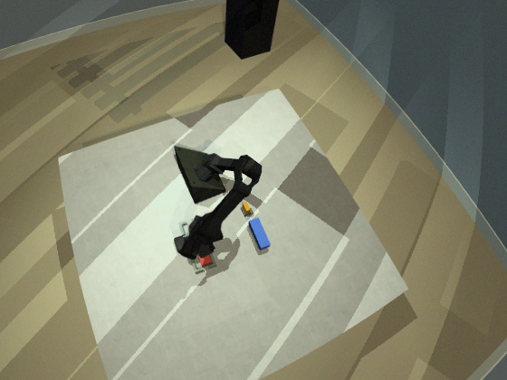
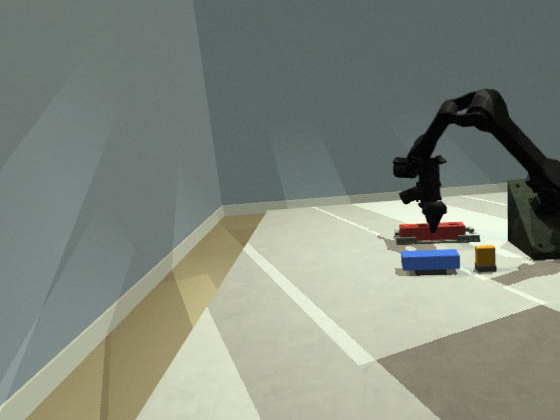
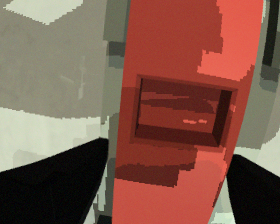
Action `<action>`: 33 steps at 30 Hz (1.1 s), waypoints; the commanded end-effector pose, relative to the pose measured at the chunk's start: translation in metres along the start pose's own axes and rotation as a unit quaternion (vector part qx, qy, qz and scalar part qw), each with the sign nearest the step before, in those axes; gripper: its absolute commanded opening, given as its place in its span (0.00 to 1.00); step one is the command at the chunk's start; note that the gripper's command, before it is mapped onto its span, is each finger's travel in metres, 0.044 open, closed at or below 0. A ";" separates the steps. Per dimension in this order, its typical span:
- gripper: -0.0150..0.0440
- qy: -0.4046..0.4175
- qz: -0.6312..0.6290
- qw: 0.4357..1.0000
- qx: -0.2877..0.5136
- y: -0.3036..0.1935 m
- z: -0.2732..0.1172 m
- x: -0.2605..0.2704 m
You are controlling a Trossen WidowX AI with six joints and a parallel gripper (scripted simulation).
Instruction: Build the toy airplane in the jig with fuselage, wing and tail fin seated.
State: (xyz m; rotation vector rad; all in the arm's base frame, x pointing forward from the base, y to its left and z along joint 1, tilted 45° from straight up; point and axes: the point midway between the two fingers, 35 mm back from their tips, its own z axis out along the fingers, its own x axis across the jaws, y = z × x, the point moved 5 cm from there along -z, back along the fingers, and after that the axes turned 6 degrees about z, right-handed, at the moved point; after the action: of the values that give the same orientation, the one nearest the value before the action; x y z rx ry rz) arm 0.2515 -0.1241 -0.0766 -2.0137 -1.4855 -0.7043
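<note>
The red fuselage lies in the grey-green cradle and looks level and low in the exterior view. Its rectangular socket shows empty in the wrist view. My gripper is open, pointing down, with its fingertips on either side of the fuselage and a narrow gap at the left finger. The blue wing lies apart, with a dark part beneath it. The small orange tail fin stands upright near the wing's end, on a dark base.
The arm's dark base block stands beyond the cradle in the top view and at the right edge in the exterior view. The arm hides the cradle's middle in the top view. A tall black box stands far back.
</note>
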 end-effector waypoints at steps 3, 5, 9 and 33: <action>0.97 0.000 0.000 1.000 0.000 0.000 0.000 0.000; 1.00 0.000 0.000 1.000 0.000 0.000 0.000 0.000; 1.00 0.000 0.000 1.000 0.000 0.000 0.000 0.000; 1.00 -0.010 0.002 1.000 -0.004 0.022 -0.109 0.039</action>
State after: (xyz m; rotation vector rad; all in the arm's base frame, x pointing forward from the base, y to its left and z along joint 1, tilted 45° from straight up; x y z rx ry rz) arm 0.2513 -0.1961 0.0041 -2.0370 -1.4630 -0.6922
